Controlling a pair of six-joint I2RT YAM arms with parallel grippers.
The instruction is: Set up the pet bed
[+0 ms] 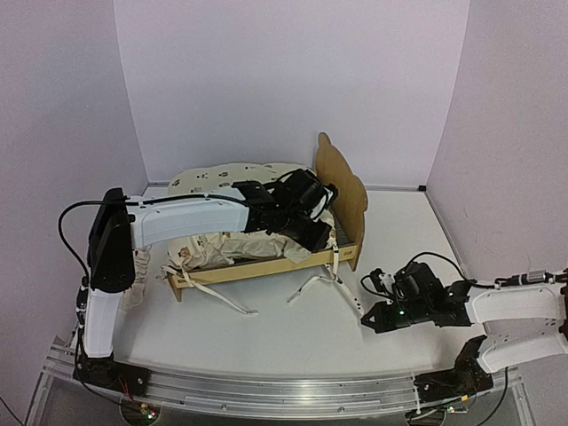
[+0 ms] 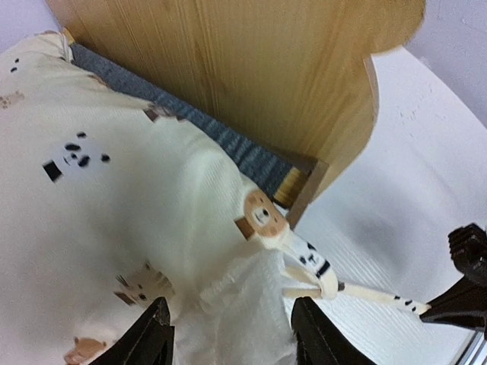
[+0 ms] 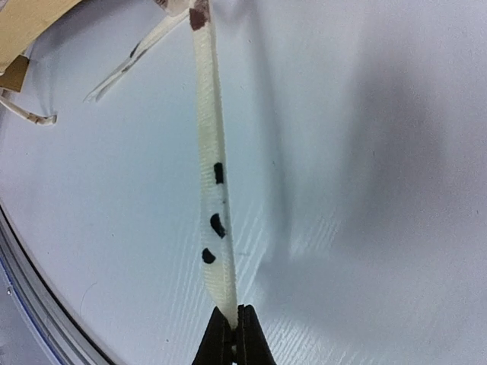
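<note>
The pet bed (image 1: 342, 191) stands mid-table, its plywood bear-ear headboard (image 2: 251, 68) at the right end and a strip of grey base (image 2: 228, 144) showing. A cream bear-print cushion (image 1: 235, 247) lies crumpled on it. My left gripper (image 2: 232, 334) is open over the cushion's (image 2: 114, 190) near right corner. White ruffle lies loose between its fingers (image 2: 156, 338). My right gripper (image 3: 234, 331) sits low on the table, right of the bed, shut on the end of a cream spotted tie strap (image 3: 213, 190). The strap runs taut back to that corner.
More cushion ties (image 1: 222, 300) trail onto the white table (image 1: 293, 346) in front of the bed. Part of the cushion hangs over the bed's near side. A pale cloth bundle (image 1: 138, 280) lies by the left arm's upright link. Walls close the back and sides.
</note>
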